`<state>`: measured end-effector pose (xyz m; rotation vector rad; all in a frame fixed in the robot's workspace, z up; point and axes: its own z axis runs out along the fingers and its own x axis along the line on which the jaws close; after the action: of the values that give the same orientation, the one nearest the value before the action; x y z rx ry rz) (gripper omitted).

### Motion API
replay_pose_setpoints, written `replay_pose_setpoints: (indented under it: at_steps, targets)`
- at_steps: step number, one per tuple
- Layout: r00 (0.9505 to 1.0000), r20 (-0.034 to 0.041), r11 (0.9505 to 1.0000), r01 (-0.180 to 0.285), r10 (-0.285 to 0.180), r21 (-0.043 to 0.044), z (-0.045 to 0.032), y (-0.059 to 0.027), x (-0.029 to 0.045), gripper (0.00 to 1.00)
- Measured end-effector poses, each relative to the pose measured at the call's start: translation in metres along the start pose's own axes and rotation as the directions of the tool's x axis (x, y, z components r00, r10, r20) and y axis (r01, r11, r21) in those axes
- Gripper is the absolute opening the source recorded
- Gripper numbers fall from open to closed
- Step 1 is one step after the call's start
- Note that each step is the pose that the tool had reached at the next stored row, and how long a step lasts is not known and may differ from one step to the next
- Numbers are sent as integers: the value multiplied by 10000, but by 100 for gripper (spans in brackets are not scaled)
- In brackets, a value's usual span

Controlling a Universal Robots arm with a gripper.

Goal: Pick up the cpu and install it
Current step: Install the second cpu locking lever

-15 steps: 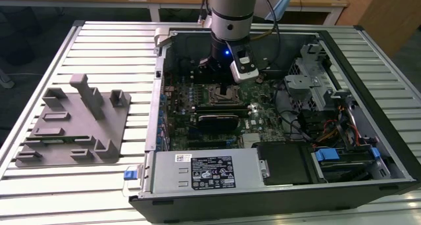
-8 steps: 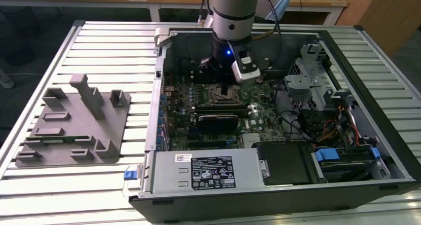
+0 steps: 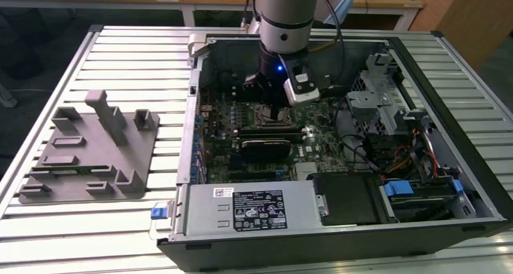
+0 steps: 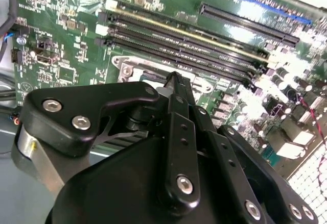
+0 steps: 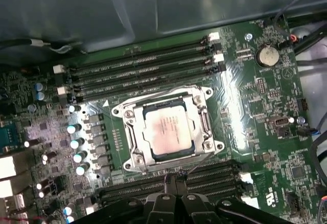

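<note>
One arm is reaching down into the open computer case (image 3: 449,184) that is lying on the slatted metal table (image 3: 120,63), and its gripper (image 3: 282,113) is hanging right over the middle of the green motherboard (image 3: 321,139). In the first wrist view the cpu (image 5: 167,130) is sitting flat inside its socket (image 5: 168,128), silver top facing up, with the metal frame lying around it on all sides. Long black memory slots (image 5: 143,71) are running along both sides of the socket. The gripper (image 5: 173,182) is hovering just beside the socket's edge, above the near slots, and nothing is showing between its tips; the jaws are shut. Off toward the exterior view's left, a grey moulded fixture (image 3: 88,151) is resting on the table, well apart from the case.
</note>
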<state>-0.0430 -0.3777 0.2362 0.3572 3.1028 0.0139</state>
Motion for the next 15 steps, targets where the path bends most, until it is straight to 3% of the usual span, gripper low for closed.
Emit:
replay_pose_setpoints:
  at_steps: [5, 8, 15]
  targets:
    - [9999, -17, 9999, 120, -120, -9, 42, -36, -6, 11]
    - [9991, -23, 9991, 416, -416, -17, 69, -40, 4, 11]
    - [9912, -32, 9912, 1323, -1323, -35, 133, -46, 24, 11]
